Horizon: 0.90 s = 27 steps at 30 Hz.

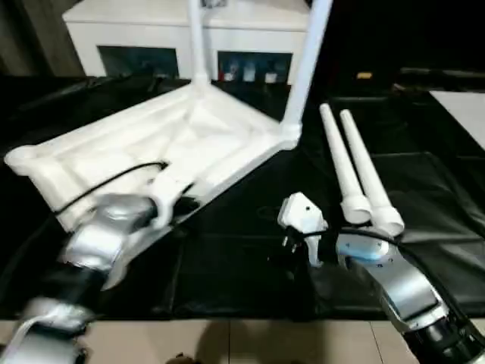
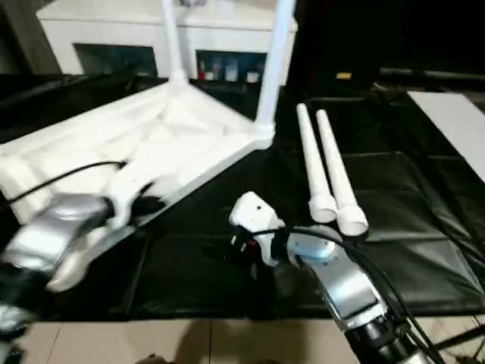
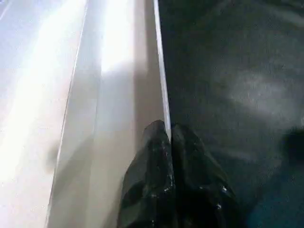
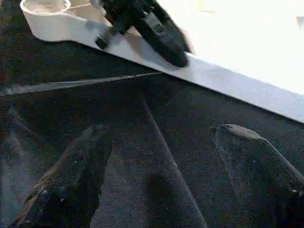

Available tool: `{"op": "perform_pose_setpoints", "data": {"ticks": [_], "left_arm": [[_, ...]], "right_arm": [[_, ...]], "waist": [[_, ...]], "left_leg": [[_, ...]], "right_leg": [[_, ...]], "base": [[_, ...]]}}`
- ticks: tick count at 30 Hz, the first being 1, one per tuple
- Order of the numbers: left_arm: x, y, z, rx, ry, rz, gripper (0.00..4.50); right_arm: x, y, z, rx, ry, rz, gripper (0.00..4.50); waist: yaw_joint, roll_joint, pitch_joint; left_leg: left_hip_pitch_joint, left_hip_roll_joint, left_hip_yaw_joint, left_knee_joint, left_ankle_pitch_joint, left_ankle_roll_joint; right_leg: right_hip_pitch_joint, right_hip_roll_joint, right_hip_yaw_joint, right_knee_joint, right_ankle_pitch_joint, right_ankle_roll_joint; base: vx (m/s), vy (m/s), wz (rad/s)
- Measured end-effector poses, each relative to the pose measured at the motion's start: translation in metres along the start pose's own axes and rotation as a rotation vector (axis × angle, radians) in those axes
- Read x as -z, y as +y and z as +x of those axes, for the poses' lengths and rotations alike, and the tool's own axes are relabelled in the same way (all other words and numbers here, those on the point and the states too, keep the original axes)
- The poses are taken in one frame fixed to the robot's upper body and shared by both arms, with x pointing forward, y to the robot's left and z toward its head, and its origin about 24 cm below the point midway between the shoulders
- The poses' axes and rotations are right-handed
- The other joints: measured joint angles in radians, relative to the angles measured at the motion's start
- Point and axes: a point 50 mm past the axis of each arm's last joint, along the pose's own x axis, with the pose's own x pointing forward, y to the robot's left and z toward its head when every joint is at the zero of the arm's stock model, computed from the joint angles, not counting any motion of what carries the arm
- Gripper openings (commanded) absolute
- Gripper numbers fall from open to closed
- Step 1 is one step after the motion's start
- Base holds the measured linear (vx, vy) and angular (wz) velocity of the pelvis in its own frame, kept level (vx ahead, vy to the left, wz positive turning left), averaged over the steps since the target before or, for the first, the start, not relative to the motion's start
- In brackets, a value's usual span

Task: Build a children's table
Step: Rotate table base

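1. Head camera, left eye: the white plastic tabletop (image 1: pixel 159 144) lies upside down on a black sheet (image 1: pixel 242 250), ribbed underside up, with rounded sockets at its corners. Two white tube legs (image 1: pixel 303 68) stand upright in the far sockets. Two more loose legs (image 1: pixel 356 171), long and tapered, lie side by side on the sheet to the right, apart from the tabletop. The left gripper (image 1: pixel 186 199) sits at the tabletop's near edge. The right gripper (image 1: pixel 292 246) hovers over bare sheet, near the loose legs' wide ends.

2. Head camera, right eye: the same scene. Behind the tabletop stands a white cabinet (image 2: pixel 114 30) with glass doors. A flat white board (image 2: pixel 455 125) lies far right.

3. Left wrist camera: two glossy black fingers (image 3: pixel 156 175) are pressed together, pinching the thin smooth rim of the tabletop (image 3: pixel 118 95).

4. Right wrist camera: two black fingers (image 4: pixel 71 180) are spread wide over the wrinkled sheet, holding nothing. Beyond them, the left gripper rests on the tabletop's edge beside one round corner socket (image 4: pixel 47 14).
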Motion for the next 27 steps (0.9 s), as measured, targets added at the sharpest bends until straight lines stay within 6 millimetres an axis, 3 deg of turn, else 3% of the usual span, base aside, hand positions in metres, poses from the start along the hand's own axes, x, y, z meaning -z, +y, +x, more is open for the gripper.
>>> {"op": "perform_pose_setpoints", "data": {"ticks": [4, 10, 12, 16, 18, 22, 25, 27], "left_arm": [[-0.014, -0.019, 0.027, -0.003, -0.073, -0.036, 0.03], [-0.021, -0.033, 0.036, 0.037, -0.115, -0.077, 0.03], [-0.021, -0.035, 0.033, 0.053, -0.120, -0.087, 0.29], [-0.041, -0.032, 0.018, 0.068, -0.240, -0.065, 0.68], [-0.054, -0.019, -0.002, 0.015, -0.292, -0.006, 0.76], [-0.041, -0.007, -0.016, -0.028, -0.241, 0.015, 0.76], [-0.022, 0.011, -0.045, -0.039, -0.158, 0.046, 0.76], [-0.017, 0.024, -0.064, -0.070, -0.118, 0.071, 0.76]], "right_arm": [[0.000, -0.003, -0.001, 0.024, 0.002, -0.002, 3.81], [0.005, -0.005, -0.001, 0.043, 0.031, -0.005, 3.81], [0.006, -0.006, -0.001, 0.047, 0.038, -0.005, 3.81], [0.005, -0.006, 0.000, 0.052, 0.032, -0.007, 3.81], [0.003, -0.006, 0.001, 0.055, 0.025, -0.009, 3.81], [0.004, -0.007, 0.003, 0.062, 0.023, -0.003, 3.81], [0.004, -0.010, 0.006, 0.078, 0.024, 0.002, 3.81], [0.008, -0.013, 0.007, 0.105, 0.045, 0.012, 3.81]], "waist": [[0.022, 0.000, 0.000], [0.019, 0.001, 0.001], [0.018, 0.002, 0.001], [0.018, 0.001, 0.001], [0.011, 0.002, 0.000], [0.002, 0.001, 0.000], [-0.013, 0.000, 0.001], [-0.013, -0.001, 0.001]], "left_leg": [[-0.001, 0.000, 0.000, 0.001, 0.001, 0.002], [-0.001, 0.000, 0.000, 0.001, 0.001, 0.002], [-0.002, 0.001, 0.000, 0.001, 0.001, 0.002], [-0.003, 0.001, 0.000, 0.001, 0.001, 0.002], [0.001, 0.001, 0.000, 0.001, 0.001, 0.002], [0.002, 0.001, 0.000, 0.001, 0.001, 0.001], [0.002, 0.002, -0.001, 0.001, 0.002, 0.000], [0.002, 0.002, -0.001, 0.001, 0.002, 0.000]], "right_leg": [[0.000, -0.001, -0.001, 0.000, 0.000, 0.000], [0.000, -0.001, -0.002, 0.001, 0.000, 0.000], [-0.001, -0.001, -0.002, 0.001, 0.000, 0.000], [-0.002, -0.001, -0.002, 0.000, 0.000, 0.000], [0.001, -0.001, -0.002, 0.001, 0.000, 0.000], [0.001, -0.001, -0.002, 0.002, 0.000, 0.001], [0.000, 0.000, -0.002, 0.003, 0.000, 0.001], [0.000, 0.001, -0.002, 0.003, 0.000, 0.001]], "base": [[0.000, 0.000, 0.00], [0.000, 0.000, 0.00], [0.000, 0.000, 0.00], [0.000, 0.000, 0.00], [0.000, 0.000, 0.00], [0.000, 0.000, 0.00], [0.000, 0.000, 0.00], [0.000, 0.000, 0.00]]}}
